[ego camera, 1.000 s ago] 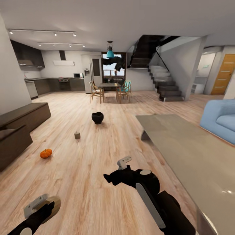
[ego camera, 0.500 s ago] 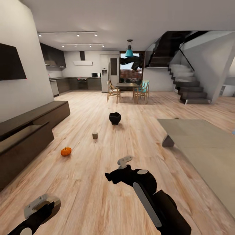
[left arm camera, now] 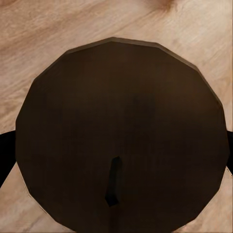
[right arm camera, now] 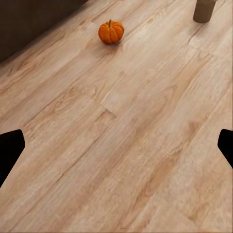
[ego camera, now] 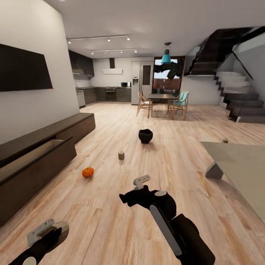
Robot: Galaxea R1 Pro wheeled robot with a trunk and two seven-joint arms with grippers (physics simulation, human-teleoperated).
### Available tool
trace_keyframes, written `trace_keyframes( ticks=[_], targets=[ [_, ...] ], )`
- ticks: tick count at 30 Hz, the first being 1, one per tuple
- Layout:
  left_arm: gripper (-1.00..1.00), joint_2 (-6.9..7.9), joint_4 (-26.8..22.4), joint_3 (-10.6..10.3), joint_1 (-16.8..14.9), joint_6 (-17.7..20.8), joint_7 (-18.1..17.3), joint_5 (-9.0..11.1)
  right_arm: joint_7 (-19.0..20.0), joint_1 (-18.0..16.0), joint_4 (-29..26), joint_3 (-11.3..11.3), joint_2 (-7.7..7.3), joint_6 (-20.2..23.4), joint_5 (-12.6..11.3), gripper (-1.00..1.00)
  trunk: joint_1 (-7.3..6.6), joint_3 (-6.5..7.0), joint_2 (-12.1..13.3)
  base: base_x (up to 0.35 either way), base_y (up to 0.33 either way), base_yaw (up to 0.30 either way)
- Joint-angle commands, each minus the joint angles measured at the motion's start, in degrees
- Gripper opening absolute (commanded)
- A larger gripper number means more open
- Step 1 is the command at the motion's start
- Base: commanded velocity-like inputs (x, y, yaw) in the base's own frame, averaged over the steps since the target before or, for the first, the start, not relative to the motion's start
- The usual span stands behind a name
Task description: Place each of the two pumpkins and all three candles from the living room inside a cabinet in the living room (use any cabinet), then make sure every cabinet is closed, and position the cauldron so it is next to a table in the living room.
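Black, spread wide and empty, the right tool [ego camera: 141, 181] hangs low over the wooden floor [ego camera: 110, 221]; in the right wrist view its two fingertips [right arm camera: 10, 150] sit at opposite edges with only bare boards between them. Beyond it, on the side toward the cabinet [ego camera: 35, 167], lies the orange pumpkin [ego camera: 88, 172], upright on the floor with its stem up, well apart from the tool. Squat and round, it offers no long axis to align with. Past the pumpkin, farther from the cabinet, a beige candle [ego camera: 121, 155] stands upright, and the black cauldron [ego camera: 145, 135] sits beyond that. A second small candle [ego camera: 225, 140] stands far off, behind the grey table [ego camera: 243, 165].

The left tool [ego camera: 46, 230] is clamped on a dark round object [left arm camera: 121, 136] that looks like a candle; its identity cannot be confirmed. The cabinet's near drawer is pulled open, just beside the pumpkin's side of the floor. Judged from this layout, the free right arm suits the pumpkin, reaching forward and toward the cabinet.
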Motion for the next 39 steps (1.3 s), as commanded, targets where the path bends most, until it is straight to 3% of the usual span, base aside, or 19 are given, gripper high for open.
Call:
trace_keyframes(
  ticks=[1, 6, 13, 19, 22, 27, 33, 39],
  targets=[
    [-1.00, -0.03, -0.1, 0.0, 0.0, 0.1, 0.4, 0.6, -0.5, 0.0, 0.0, 0.0, 0.00, 0.2, -0.6, 1.00, 0.03, -0.05, 0.0, 0.327, -0.118, 0.282],
    [-1.00, 0.20, -0.4, 0.1, 0.5, 0.1, 0.4, 0.7, -0.6, -0.2, 1.1, 0.0, 0.12, 0.2, -0.6, 1.00, 0.03, -0.07, 0.0, 0.327, -0.119, 0.282],
    [-1.00, 0.94, -1.4, 1.5, 3.1, 1.3, -6.5, 0.7, -1.5, -1.0, 3.3, 0.0, 0.17, 0.2, -0.6, 1.00, 0.03, -0.23, 0.0, 0.327, -0.092, 0.282],
    [-1.00, 0.95, -1.4, 2.1, 3.3, 1.8, -8.9, 0.5, -3.0, -1.7, 4.8, 0.0, 0.21, -0.1, -0.6, 1.00, 0.03, -0.36, 0.0, 0.327, -0.088, 0.282],
    [-1.00, 0.94, -1.4, 2.2, 3.3, 1.9, -9.2, 0.5, -3.3, -1.9, 5.6, 0.0, 0.27, -0.3, -0.6, 1.00, 0.03, -0.42, 0.0, 0.327, -0.088, 0.282],
    [-1.00, 0.90, -1.4, 2.2, 3.3, 1.8, -8.9, 0.1, -5.8, -2.5, 8.8, -0.1, 1.60, -0.6, -0.7, 1.00, 0.03, -0.53, 0.0, 0.327, -0.098, 0.282],
    [-1.00, 0.86, -1.2, 2.2, 3.3, 1.6, -8.6, -0.2, -6.6, -2.7, 9.8, -0.8, 1.24, -1.3, -0.7, 1.00, 0.03, -0.66, 0.0, 0.327, -0.105, 0.282],
    [-1.00, 0.73, -0.6, 2.2, 3.5, 1.1, -4.8, -0.4, -6.8, -2.6, 10.0, -1.7, 1.05, -1.6, -0.5, 1.00, 0.03, -0.78, 0.0, 0.327, -0.109, 0.279]
  ],
)
